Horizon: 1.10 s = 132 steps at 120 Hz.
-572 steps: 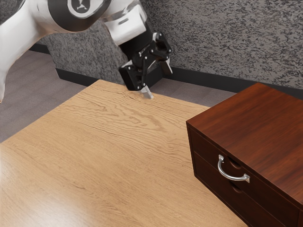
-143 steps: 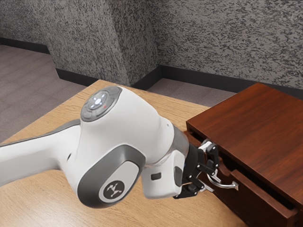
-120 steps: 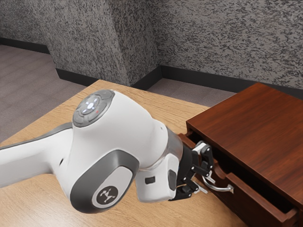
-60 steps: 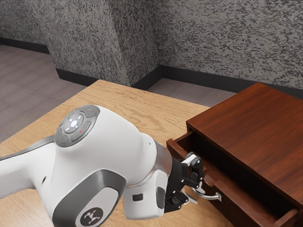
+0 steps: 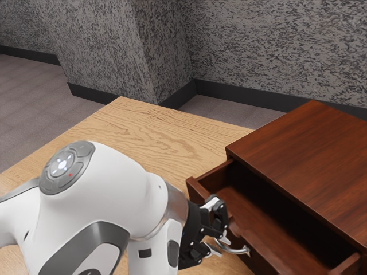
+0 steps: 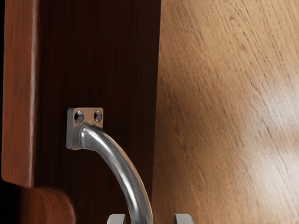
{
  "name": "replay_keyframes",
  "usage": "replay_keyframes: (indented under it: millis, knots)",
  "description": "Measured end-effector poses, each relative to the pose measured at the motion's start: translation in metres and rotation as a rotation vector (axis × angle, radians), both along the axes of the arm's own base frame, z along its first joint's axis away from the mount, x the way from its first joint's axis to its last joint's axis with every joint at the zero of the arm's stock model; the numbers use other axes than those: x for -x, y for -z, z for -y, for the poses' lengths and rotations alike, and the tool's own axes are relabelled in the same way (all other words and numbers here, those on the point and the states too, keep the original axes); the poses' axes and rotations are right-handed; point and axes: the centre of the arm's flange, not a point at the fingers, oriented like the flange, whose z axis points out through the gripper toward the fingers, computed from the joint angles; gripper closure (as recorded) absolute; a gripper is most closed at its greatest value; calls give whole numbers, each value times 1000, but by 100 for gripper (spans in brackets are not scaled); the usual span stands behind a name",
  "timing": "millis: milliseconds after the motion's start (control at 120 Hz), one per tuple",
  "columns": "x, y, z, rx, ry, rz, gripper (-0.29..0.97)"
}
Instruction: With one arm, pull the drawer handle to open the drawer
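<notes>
Cabinet [image 5: 312, 152]: one, dark wood, on our table [image 5: 143, 134].
Drawers [image 5: 207, 173]: two, the upper one open, its front standing well out from the cabinet.
Handle [image 6: 117, 162]: one, curved metal, on the drawer front.
Jaws: at the handle; we cannot tell whether they clamp it.

The white arm [image 5: 97, 212] sits low at the exterior view's left, over the wooden table [image 5: 143, 132]. The black gripper [image 5: 219, 243] is around the silver drawer handle [image 5: 236, 251], one finger on either side. The upper drawer [image 5: 269, 229] of the dark wooden cabinet [image 5: 309, 149] stands well pulled out, with its interior exposed.
</notes>
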Motion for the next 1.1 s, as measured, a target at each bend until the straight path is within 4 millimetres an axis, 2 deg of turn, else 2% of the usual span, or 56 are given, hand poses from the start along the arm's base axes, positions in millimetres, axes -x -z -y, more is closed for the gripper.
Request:
replay_keyframes:
  millis: [533,950,1008,1050,1067,1100]
  knots:
    - [23,1,-7,1,7,-10,64]
    - [40,-8,-18,13,2,7,65]
    - [43,-20,-24,24,-7,24,64]
    - [44,-40,-21,33,1,47,58]
    - [45,-55,-19,41,5,62,54]
    - [39,-107,-19,76,5,111,47]
